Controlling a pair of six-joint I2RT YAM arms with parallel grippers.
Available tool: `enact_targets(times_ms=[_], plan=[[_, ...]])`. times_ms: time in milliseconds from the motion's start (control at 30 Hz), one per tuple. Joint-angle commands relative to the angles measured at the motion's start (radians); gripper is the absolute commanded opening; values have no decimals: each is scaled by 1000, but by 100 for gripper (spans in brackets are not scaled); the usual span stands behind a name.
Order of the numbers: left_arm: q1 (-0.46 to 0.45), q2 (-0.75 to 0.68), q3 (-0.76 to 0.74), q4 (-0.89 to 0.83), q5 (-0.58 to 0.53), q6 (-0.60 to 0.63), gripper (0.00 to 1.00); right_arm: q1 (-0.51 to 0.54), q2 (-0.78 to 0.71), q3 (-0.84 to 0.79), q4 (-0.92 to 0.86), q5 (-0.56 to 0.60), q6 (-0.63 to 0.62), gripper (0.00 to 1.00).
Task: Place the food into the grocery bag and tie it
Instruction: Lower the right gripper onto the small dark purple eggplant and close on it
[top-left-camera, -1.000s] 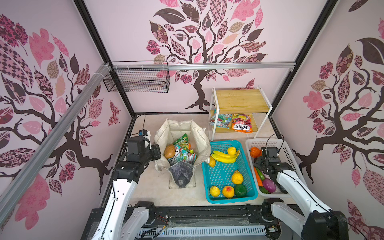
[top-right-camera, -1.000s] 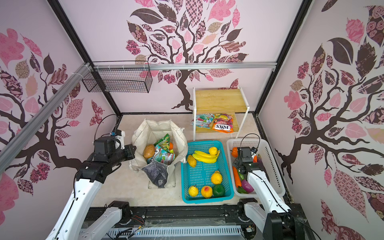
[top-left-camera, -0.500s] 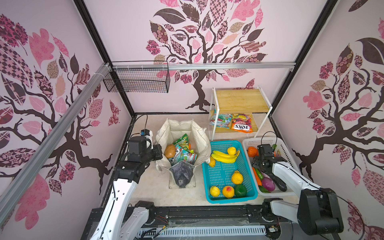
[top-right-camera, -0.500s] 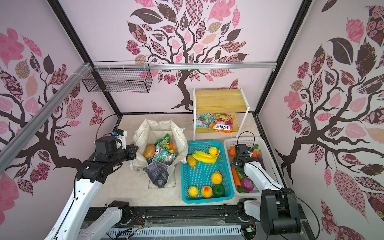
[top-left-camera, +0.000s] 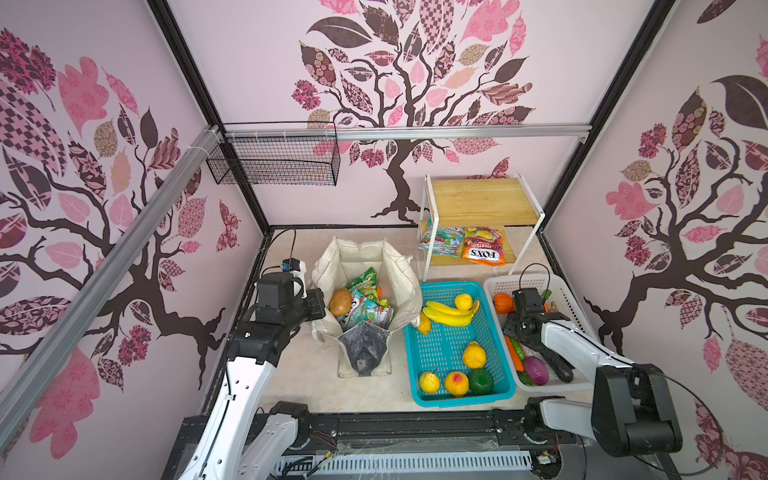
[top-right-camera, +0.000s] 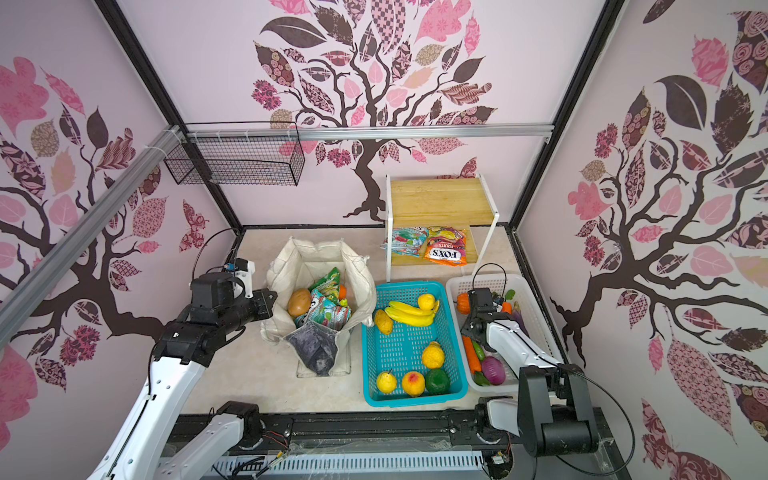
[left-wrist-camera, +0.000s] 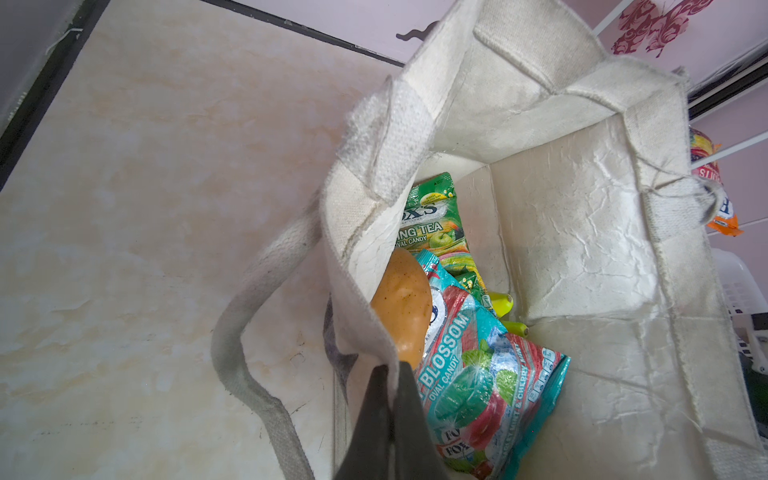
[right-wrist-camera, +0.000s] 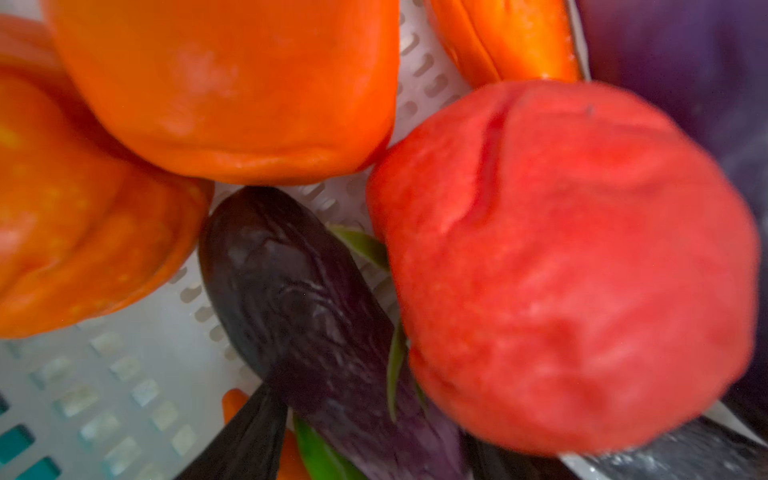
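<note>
Bag (top-left-camera: 361, 257): stands open at the centre of both top views, just left of the teal basket (top-left-camera: 455, 284). Contents so far: brown round one (top-left-camera: 340, 302), green packet (top-left-camera: 365, 282), teal packet (top-left-camera: 368, 318), orange (top-left-camera: 379, 292); the left wrist view adds yellow banana tips (left-wrist-camera: 500, 300) under the packets. Packing is judged partly done. Outside the bag: a banana bunch (top-left-camera: 449, 313) and other fruit in the teal basket, vegetables in the white basket (top-left-camera: 523, 282) at lower right of the frame, and two packets (top-left-camera: 484, 249) on the shelf (top-left-camera: 478, 199) at upper right. Tying is not begun; a strap (left-wrist-camera: 245, 332) hangs loose outside the canvas. Left gripper (left-wrist-camera: 388, 370): fingers pressed together on the bag's left rim, pinching the canvas and holding the mouth apart. Right gripper (top-left-camera: 515, 332): down inside the white basket, jaws spread. Its wrist view shows two dark fingers (right-wrist-camera: 249, 432), one on each side of an eggplant (right-wrist-camera: 299, 299), with a red tomato (right-wrist-camera: 561, 270) and orange peppers (right-wrist-camera: 228, 83) close ahead. Nothing is visibly clamped, and whether a finger touches the tomato cannot be told. Judged step: choosing the next vegetable to lift.
</note>
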Motion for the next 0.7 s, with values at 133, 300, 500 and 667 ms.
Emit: enact_targets(times_ms=[133, 300, 500, 667], plan=[[-8, -12, -24, -5, -15, 3, 0, 0, -61, -29, -1, -26, 14, 58], [-8, -11, -24, -5, -22, 4, 0, -1, -155, -61, 27, -52, 22, 43], [-7, -13, -22, -10, -34, 6, 0, 1, -184, -65, 30, -62, 23, 43], [-7, -11, -24, -10, -37, 6, 0, 0, -202, -78, 51, -53, 24, 38]])
